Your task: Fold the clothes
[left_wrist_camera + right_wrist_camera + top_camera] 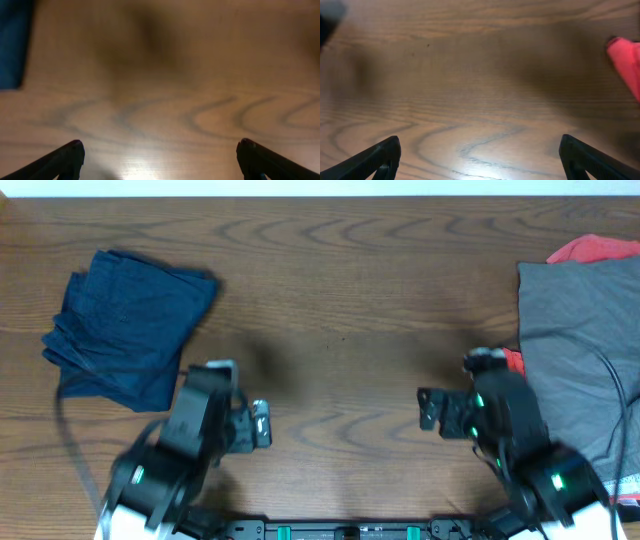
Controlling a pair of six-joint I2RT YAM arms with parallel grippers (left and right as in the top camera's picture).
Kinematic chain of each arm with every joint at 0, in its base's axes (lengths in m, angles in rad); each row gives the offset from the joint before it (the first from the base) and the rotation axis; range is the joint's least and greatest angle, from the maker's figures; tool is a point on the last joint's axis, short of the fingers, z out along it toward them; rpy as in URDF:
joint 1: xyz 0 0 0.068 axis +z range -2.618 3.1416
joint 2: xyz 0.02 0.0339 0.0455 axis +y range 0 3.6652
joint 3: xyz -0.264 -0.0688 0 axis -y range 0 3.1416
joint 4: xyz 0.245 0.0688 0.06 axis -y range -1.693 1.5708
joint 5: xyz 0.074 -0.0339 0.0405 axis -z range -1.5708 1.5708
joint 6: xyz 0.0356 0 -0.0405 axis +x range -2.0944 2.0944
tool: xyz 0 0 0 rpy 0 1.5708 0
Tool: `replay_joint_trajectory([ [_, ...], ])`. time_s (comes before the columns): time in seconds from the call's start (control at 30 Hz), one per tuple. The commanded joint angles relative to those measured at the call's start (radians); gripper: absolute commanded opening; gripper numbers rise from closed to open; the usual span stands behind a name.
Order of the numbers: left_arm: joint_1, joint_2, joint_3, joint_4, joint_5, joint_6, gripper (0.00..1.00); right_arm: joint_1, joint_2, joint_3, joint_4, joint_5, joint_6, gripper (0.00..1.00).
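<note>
While both arms reach in from the desk's (340, 280) 6 o'clock edge, neither one touches any cloth. The left arm rises from about 7 o'clock and bends over the bare wood, with the left tool (257, 425) at its inner side, toward the desk's middle. In the left wrist view the left tool (160, 150) is spread wide: its two dark fingers (62, 160) sit at opposite lower corners of the frame, with only wood grain between them and nothing pinched.

The right arm comes up from about 5 o'clock and mirrors that pose, its right tool (432, 410) also turned in toward the middle of the desk. Seen from the right wrist, the right tool (480, 150) is likewise spread apart over bare wood, holding nothing.

The navy clothes (130, 325) lie in a folded, layered pile at about 10 o'clock, near the left arm but apart from it; a blurred blue edge of them (12, 45) shows at the upper left of the left wrist view. The grey garment (575, 330) lies spread at 3 o'clock, running under the right arm's elbow. The red garment (595, 248) peeks out beyond its far edge at about 2 o'clock, and a red scrap (625, 62) shows just beside the right arm.
</note>
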Motion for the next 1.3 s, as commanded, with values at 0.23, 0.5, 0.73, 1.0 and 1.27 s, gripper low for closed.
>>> replay_joint_trajectory([
  [0.23,-0.03,-0.203,-0.041,0.055,-0.129,-0.027,0.98,0.022,-0.164,-0.104,-0.063,0.093,0.037,0.99],
  [0.5,-0.03,-0.198,-0.041,0.054,-0.129,-0.027,0.98,0.021,-0.163,-0.104,-0.091,0.093,0.037,0.99],
  [0.73,-0.03,-0.198,-0.041,0.054,-0.129,-0.027,0.98,0.022,-0.163,-0.104,-0.091,0.093,0.037,0.99],
  [1.0,-0.03,-0.198,-0.041,0.054,-0.129,-0.027,0.98,-0.016,-0.192,-0.11,-0.126,0.097,0.012,0.99],
  [1.27,-0.03,-0.198,-0.041,0.054,-0.129,-0.027,0.98,-0.184,-0.356,-0.215,0.076,-0.025,-0.323,0.99],
])
